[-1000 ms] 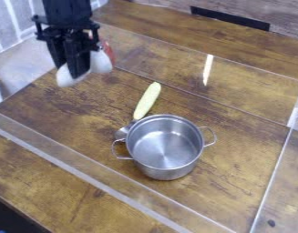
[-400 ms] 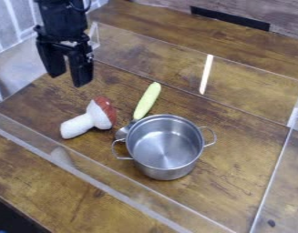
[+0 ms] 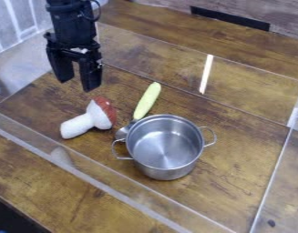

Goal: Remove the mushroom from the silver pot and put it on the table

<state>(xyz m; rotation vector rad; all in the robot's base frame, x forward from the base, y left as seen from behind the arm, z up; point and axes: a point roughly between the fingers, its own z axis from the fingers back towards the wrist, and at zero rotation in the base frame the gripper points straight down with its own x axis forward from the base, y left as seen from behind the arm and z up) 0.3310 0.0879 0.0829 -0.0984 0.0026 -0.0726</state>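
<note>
The mushroom (image 3: 87,118), white stem and red-brown cap, lies on its side on the wooden table (image 3: 224,100), just left of the silver pot (image 3: 165,146). The pot stands upright and holds nothing. My gripper (image 3: 73,75) hangs above and behind the mushroom, toward the back left, with its two black fingers apart and nothing between them. It does not touch the mushroom.
A spoon with a yellow-green handle (image 3: 146,99) lies diagonally behind the pot, its bowl end only partly hidden by the pot. Clear acrylic walls (image 3: 66,155) edge the tabletop at the front and sides.
The gripper opened and let go of the mushroom, which dropped from between its fingers onto the table beside the pot. The gripper then shifted slightly right and down.
</note>
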